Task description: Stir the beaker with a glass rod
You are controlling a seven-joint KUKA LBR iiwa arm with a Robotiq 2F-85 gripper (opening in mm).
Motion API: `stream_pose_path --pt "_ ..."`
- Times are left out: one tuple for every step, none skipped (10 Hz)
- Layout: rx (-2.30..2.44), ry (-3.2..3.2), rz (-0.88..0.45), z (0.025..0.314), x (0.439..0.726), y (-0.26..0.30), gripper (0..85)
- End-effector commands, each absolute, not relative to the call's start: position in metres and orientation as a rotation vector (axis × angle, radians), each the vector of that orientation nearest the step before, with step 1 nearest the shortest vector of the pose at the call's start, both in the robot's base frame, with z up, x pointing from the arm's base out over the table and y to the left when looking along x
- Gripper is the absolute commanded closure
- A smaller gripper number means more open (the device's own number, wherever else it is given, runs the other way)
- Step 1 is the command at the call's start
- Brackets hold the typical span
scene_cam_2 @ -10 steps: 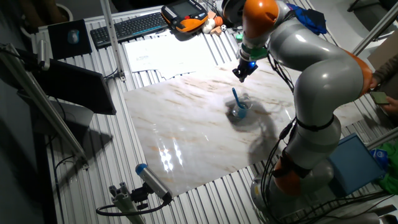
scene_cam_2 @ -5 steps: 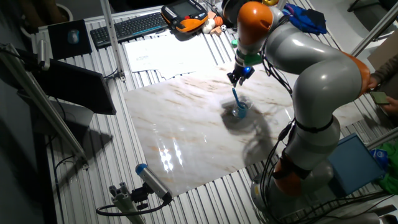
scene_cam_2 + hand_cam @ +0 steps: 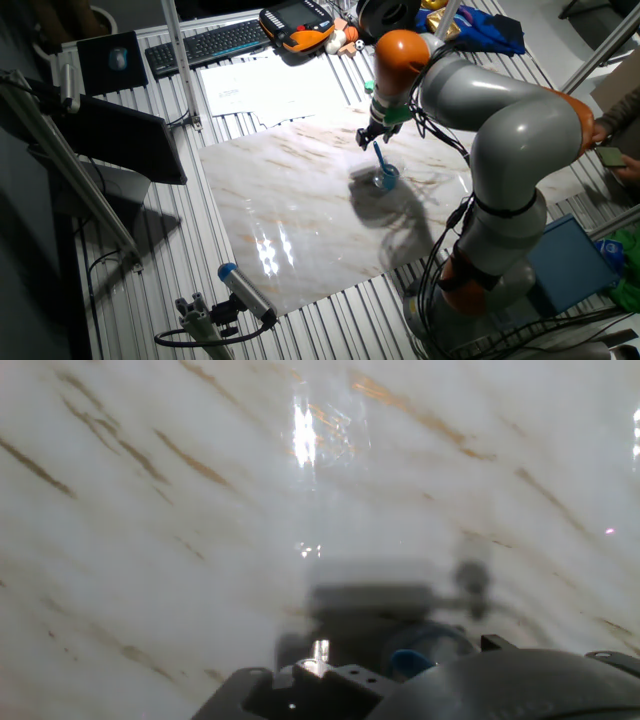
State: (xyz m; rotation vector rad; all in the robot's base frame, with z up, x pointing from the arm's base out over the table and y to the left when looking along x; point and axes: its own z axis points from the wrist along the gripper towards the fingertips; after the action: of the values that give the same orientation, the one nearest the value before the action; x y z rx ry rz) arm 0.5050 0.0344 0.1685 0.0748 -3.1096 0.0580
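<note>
Fixed view shows gripper (image 3: 373,137) at glass rod (image 3: 380,158) in beaker (image 3: 386,178); grip unclear, hand view blurred.

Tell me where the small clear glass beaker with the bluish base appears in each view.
Fixed view: the small clear glass beaker stands right of centre on the white marble slab, just below the gripper.
Hand view: a blurred blue patch at the bottom edge may be it; I cannot tell.
Shared landmark: the brown-veined marble slab.
</note>
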Motion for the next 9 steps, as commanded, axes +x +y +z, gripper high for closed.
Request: stream_pose_path --pt "0.079 -3.113 0.064 0.165 0.507 0.032 17.0" --pt "0.081 -3.114 0.054 0.161 0.507 0.029 17.0" --pt "0.081 -3.114 0.049 0.159 0.506 0.027 17.0" --pt "0.082 -3.125 0.045 0.155 0.503 0.026 17.0" --pt "0.083 -3.144 0.053 0.151 0.499 0.028 17.0" --pt "0.083 -3.15 0.058 0.149 0.496 0.028 17.0" --pt "0.086 -3.152 0.056 0.148 0.495 0.028 17.0" --pt "0.091 -3.152 0.056 0.148 0.495 0.027 34.0" --pt "0.098 -3.153 0.044 0.148 0.495 0.027 34.0"
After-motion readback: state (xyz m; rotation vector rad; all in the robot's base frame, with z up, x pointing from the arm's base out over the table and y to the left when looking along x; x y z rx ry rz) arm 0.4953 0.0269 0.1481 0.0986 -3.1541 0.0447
